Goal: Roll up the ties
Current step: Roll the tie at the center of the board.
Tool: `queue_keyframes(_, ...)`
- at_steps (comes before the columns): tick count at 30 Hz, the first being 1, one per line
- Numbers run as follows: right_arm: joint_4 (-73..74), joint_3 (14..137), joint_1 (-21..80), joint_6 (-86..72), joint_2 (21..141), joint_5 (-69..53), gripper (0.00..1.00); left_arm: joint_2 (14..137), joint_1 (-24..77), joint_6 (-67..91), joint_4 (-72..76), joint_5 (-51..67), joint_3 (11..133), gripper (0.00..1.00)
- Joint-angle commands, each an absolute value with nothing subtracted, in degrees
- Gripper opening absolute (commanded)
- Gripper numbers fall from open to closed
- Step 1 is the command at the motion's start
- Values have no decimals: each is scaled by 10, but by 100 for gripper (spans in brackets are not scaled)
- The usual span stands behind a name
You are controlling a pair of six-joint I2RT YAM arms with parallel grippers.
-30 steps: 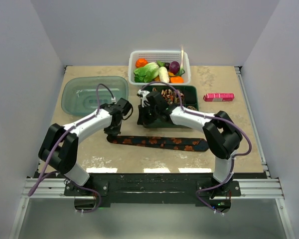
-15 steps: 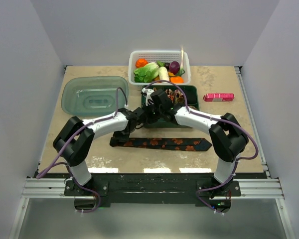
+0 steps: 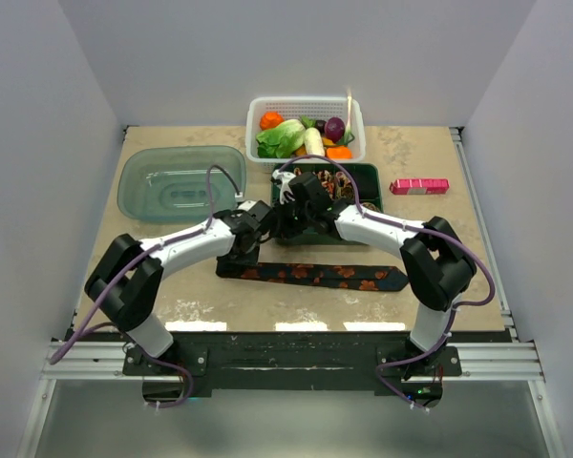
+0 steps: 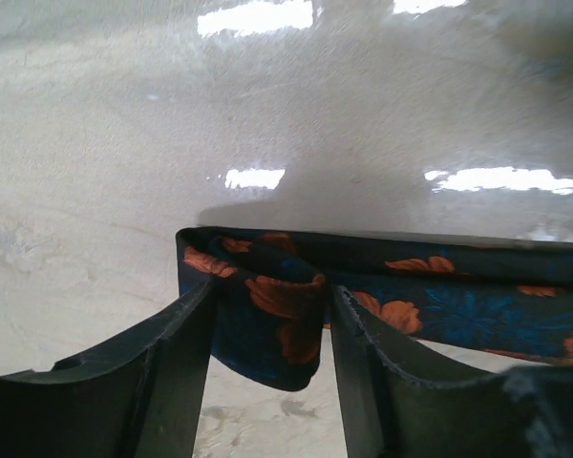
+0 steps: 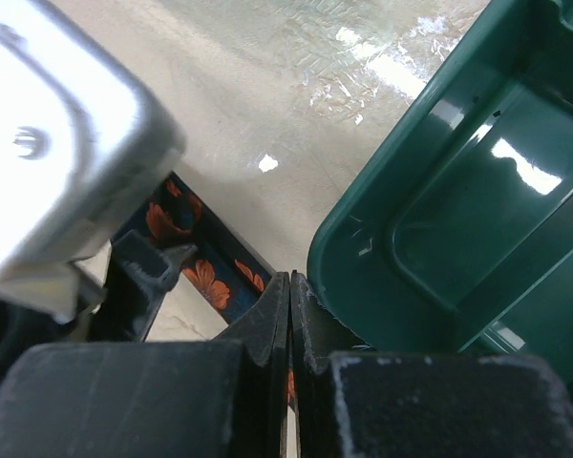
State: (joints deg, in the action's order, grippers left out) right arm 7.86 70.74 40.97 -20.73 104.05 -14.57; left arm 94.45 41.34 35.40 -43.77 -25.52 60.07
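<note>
Rolled ties (image 3: 325, 181) already sat in the green tray (image 3: 371, 172) at upper centre of the overhead view, small tan and brown coils, too small for me to count. The black tie with orange spots (image 3: 315, 275) was the job in hand. It lay stretched flat along the desk (image 3: 172, 286) across the lower middle of that view, pointed end to the right. Only its left end had a first fold turned over, so by my reckoning almost all the rolling on this one was left to do.

My left tool (image 4: 272, 291) was on that folded end, about half open. In the left wrist view the fold bulged up between the fingers (image 4: 172, 363) and brushed both of them. It looked loose to me, not pinched.

My right tool (image 5: 288, 286) was closed tight, pad against pad, with nothing that I could see between them. It hung low at the tray's left rim (image 5: 363, 239), and a strip of the spotted cloth showed on the desk just beside and under it. Whether the tips touched the cloth I could not tell.
</note>
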Motion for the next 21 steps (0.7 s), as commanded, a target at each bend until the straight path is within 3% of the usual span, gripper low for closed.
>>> queue_keyframes(1,91,700,399,-192,1021,-123,0,889,415,368,-381,-236,592,59)
queue_keyframes(10,77,699,403,-186,1008,-147,0,812,375,352,-319,-134,549,61)
queue_keyframes(16,75,716,444,-175,1008,-151,0,720,280,334,-262,-33,485,62)
queue_keyframes(21,59,746,489,-175,1029,-166,0,646,189,326,-243,30,454,75)
